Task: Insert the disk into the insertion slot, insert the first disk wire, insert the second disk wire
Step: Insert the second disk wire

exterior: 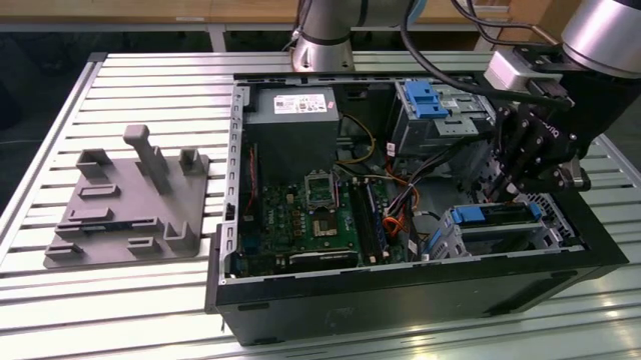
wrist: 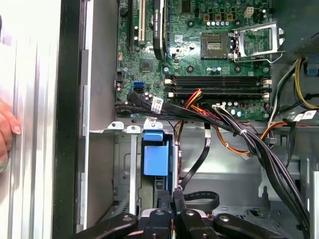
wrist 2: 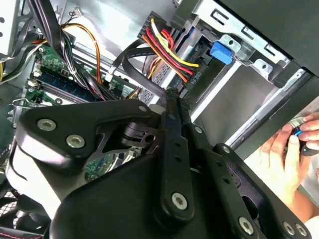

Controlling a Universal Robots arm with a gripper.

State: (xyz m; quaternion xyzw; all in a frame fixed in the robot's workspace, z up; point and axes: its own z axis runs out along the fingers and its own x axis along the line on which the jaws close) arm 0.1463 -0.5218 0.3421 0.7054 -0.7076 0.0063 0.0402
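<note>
Disk point(exterior: 498, 216): I saw it seated in the insertion slot point(exterior: 501, 238), at the case's corner on the exterior view's right.
Gripper point(exterior: 513, 191): just above the disk's rear edge; fingers point(wrist: 178, 209) appeared closed together.
Room: cables point(wrist: 239, 134) crowded beside the slot.

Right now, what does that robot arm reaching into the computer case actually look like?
The arm is built from round silver-grey tube sections, with black cables looping along it. Near its wrist sits a small pale grey box with a black plug. The gripper is matt black: flat linkage bars joined by round silver screws and pivots, which in the second wrist view look like overlapping plates.
</note>
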